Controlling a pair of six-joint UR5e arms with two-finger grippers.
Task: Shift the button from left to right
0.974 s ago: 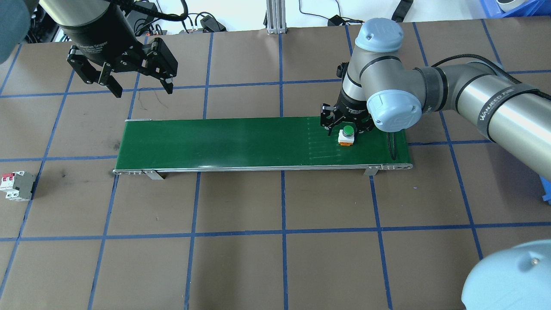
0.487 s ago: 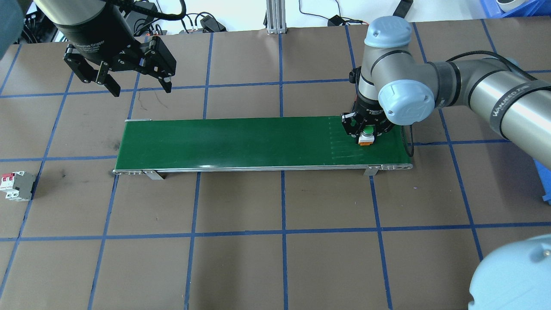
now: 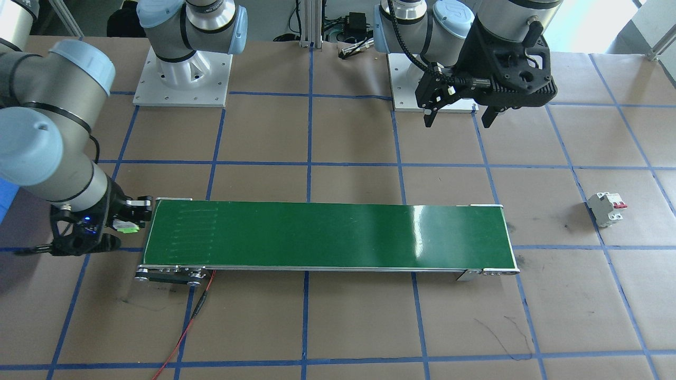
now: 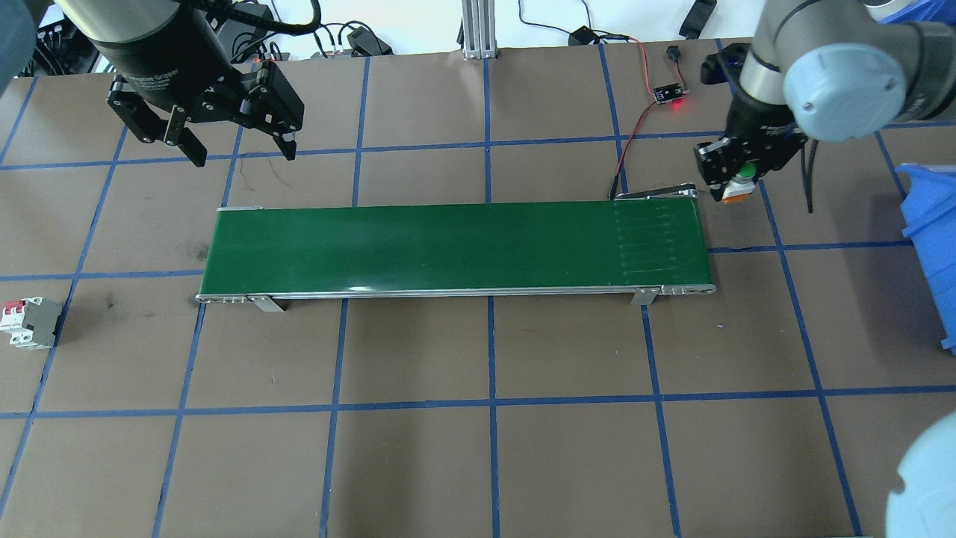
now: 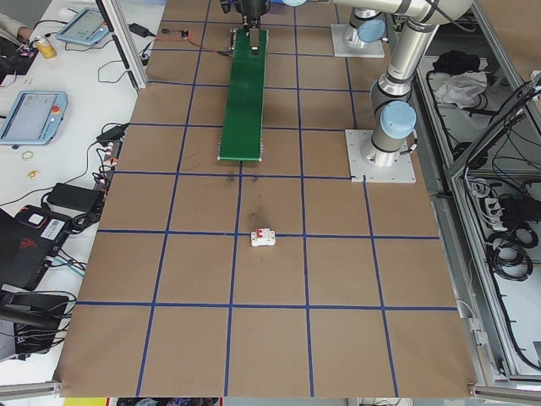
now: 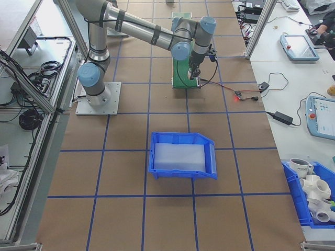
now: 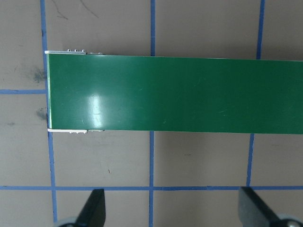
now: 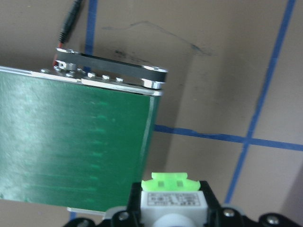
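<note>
Button [image 4: 739, 183] sits clamped in my right gripper [image 4: 736, 175], jaws closed on its body, lifted clear of the green conveyor belt [image 4: 448, 246] and just past the belt's right end, above the brown table [image 4: 493, 463]. My right wrist view shows its light-green base block between the fingers. My left gripper [image 4: 233, 146] hangs above the table behind the belt's left end, jaws spread wide and holding nothing. A white circuit breaker [image 4: 28, 323] lies far left.
</note>
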